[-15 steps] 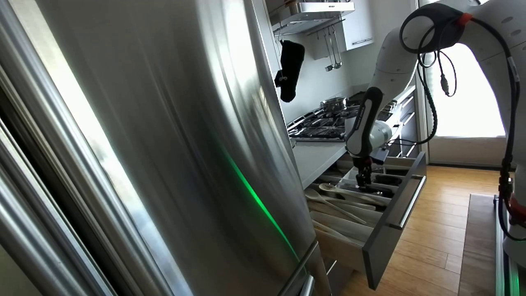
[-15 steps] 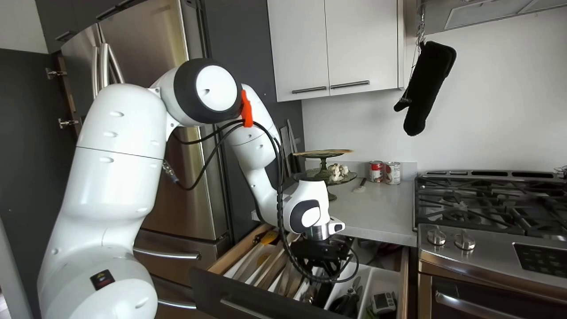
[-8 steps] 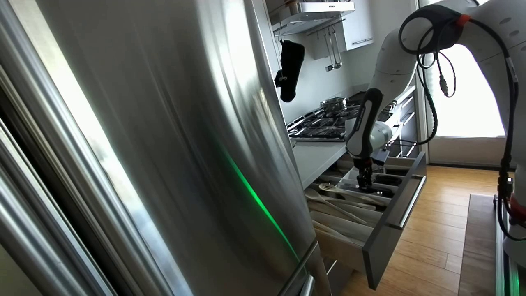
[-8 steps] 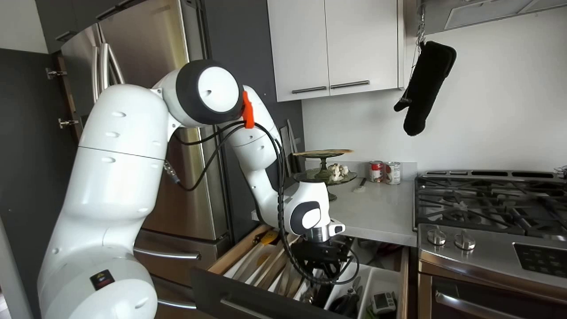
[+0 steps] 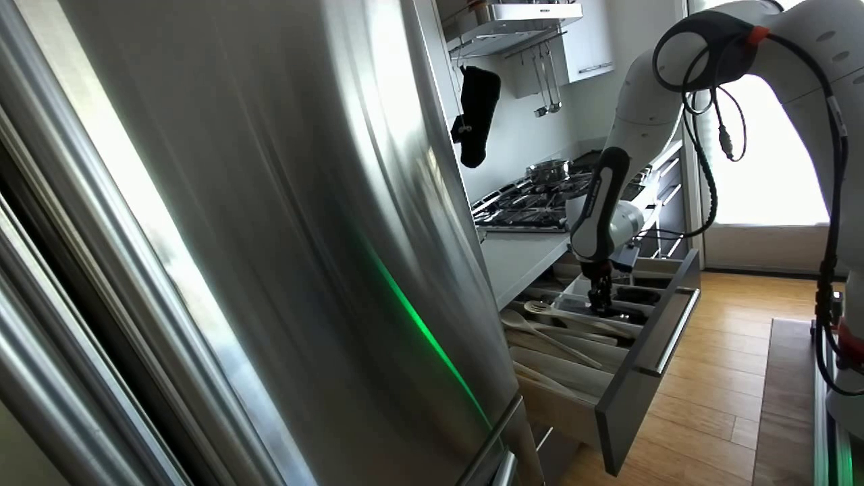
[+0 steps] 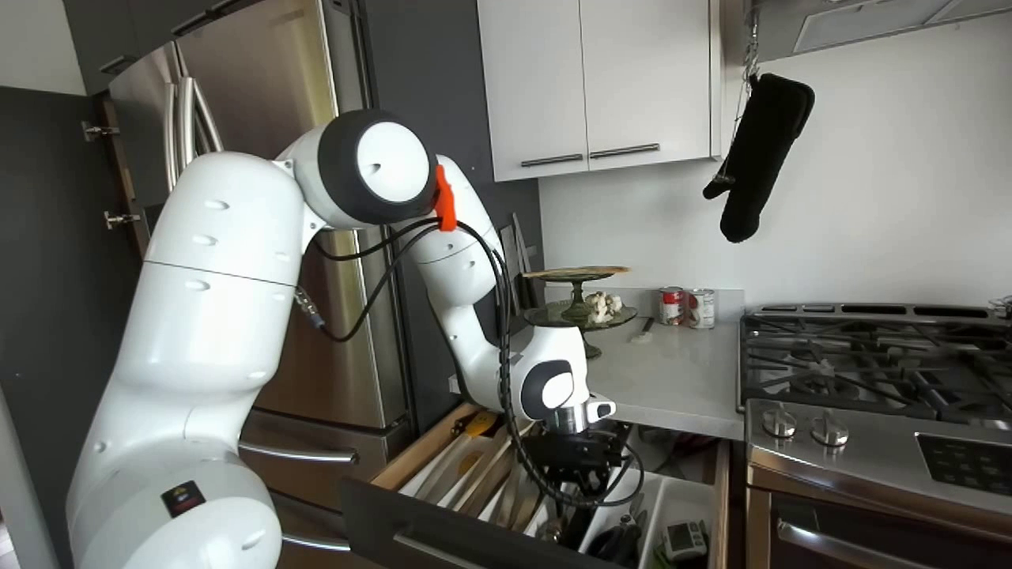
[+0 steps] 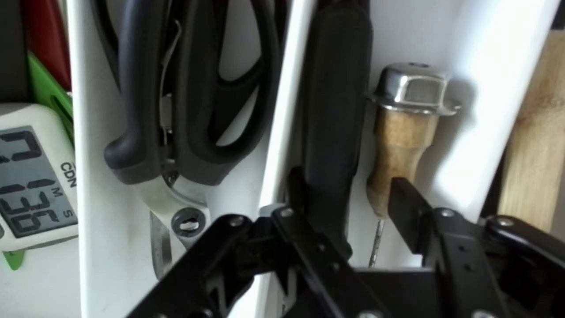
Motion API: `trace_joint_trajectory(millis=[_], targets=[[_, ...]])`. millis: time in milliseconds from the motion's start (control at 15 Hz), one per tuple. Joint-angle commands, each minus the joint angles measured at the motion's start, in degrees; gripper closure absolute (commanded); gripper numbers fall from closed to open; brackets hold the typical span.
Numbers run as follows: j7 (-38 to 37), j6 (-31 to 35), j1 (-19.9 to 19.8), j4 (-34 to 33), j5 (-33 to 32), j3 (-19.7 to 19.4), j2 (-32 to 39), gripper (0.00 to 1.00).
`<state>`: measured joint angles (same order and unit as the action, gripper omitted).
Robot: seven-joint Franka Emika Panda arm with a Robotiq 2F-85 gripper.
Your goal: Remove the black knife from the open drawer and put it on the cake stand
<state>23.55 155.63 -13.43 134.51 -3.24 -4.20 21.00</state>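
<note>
The black knife's handle (image 7: pixel 337 88) lies lengthwise in a white compartment of the open drawer (image 5: pixel 651 364); its blade is hidden. The handle also shows in an exterior view (image 6: pixel 575 528). My gripper (image 7: pixel 351 198) is open and low in the drawer. In the wrist view, the left finger is at the handle's left side, by the white divider; the right finger is apart from the handle, over a wooden-handled pick (image 7: pixel 404 132). The gripper also shows in both exterior views (image 5: pixel 599 307) (image 6: pixel 587 478). The green two-tier cake stand (image 6: pixel 548 316) stands on the counter behind the drawer.
Scissors or shears (image 7: pixel 194 110) and a timer (image 7: pixel 35 176) lie in neighbouring compartments. Wooden spoons (image 5: pixel 550 337) lie at one side. Cans (image 6: pixel 701 308) stand on the counter (image 6: pixel 672 371). Garlic (image 6: pixel 602 307) sits on the stand's lower tier. The fridge (image 5: pixel 304 202) borders the drawer.
The arm has lowered slightly, and the gripper sits slightly lower in the drawer. The drawer and cake stand have not moved.
</note>
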Motion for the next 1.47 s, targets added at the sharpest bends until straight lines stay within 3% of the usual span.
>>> trace_joint_trajectory(millis=[0, 67, 133, 267, 333, 467, 600, 1000, 1400], targets=[[-1.5, -1.9, 0.7, -0.6, -2.7, -1.4, 0.7, 0.61], [-1.4, -2.1, 0.6, -0.8, -2.8, -1.3, 0.7, 0.61], [-1.0, -2.3, 0.3, -0.8, -2.6, -1.1, 0.6, 0.7], [-1.0, -2.4, 0.3, -0.9, -2.5, -1.0, 0.6, 0.78], [-0.8, -2.4, 0.1, -1.0, -2.2, -0.8, 0.6, 0.74], [-0.7, -2.3, 0.1, -0.8, -2.1, -0.8, 0.3, 0.79], [-0.5, -2.3, -0.1, -0.5, -1.9, -0.7, -0.3, 0.93], [1.3, -4.1, -1.0, 0.0, -1.1, -0.2, -3.9, 0.93], [4.1, -11.7, -0.5, -1.3, -1.5, -0.7, -8.6, 0.93]])
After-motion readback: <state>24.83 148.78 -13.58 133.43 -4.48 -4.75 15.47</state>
